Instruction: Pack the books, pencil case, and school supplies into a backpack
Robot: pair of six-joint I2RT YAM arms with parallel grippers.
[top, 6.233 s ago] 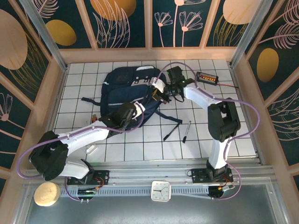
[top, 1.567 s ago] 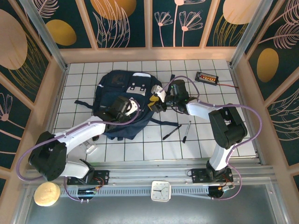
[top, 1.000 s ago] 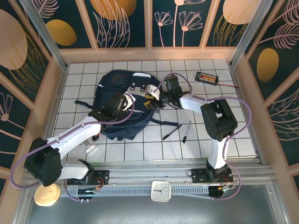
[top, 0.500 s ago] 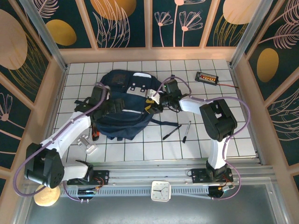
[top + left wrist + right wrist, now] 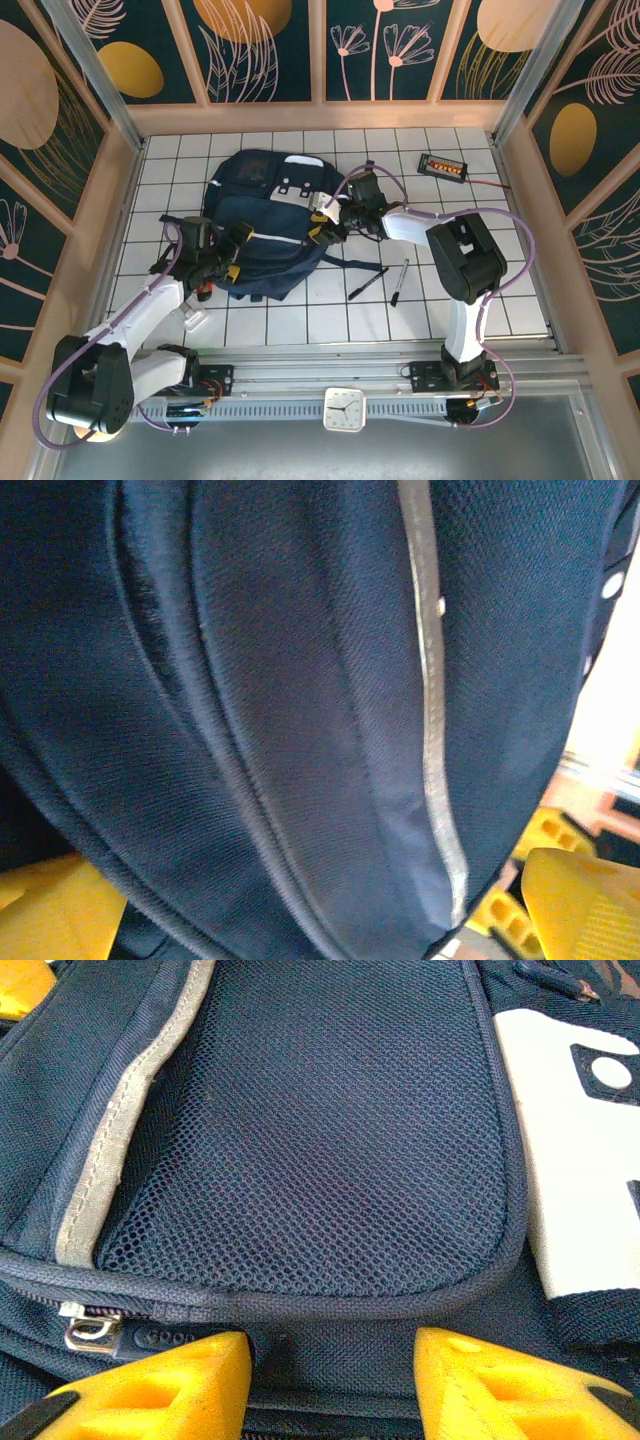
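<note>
The navy backpack (image 5: 268, 232) lies flat on the white tiled table, its pale stripe (image 5: 432, 730) and mesh pocket (image 5: 320, 1130) close up in the wrist views. My left gripper (image 5: 232, 262) is at its near left edge, open, with yellow fingertips (image 5: 585, 900) far apart and fabric across the gap (image 5: 320, 920). My right gripper (image 5: 322, 222) is on the bag's right side, its fingers (image 5: 150, 1385) open over the fabric below the mesh (image 5: 330, 1380). Two dark pens (image 5: 368, 283) (image 5: 398, 282) lie right of the bag. The books and pencil case are hidden.
A black box with orange lights (image 5: 443, 166) and its cable sit at the back right. A small white object (image 5: 195, 320) lies by my left arm, with something reddish (image 5: 205, 292) beside it. Dark straps (image 5: 175, 218) trail left of the bag. Wooden walls ring the table.
My left gripper has opened and drawn back left and toward me, from the middle of the bag to its near left edge. The right gripper has stayed on the bag's right side.
</note>
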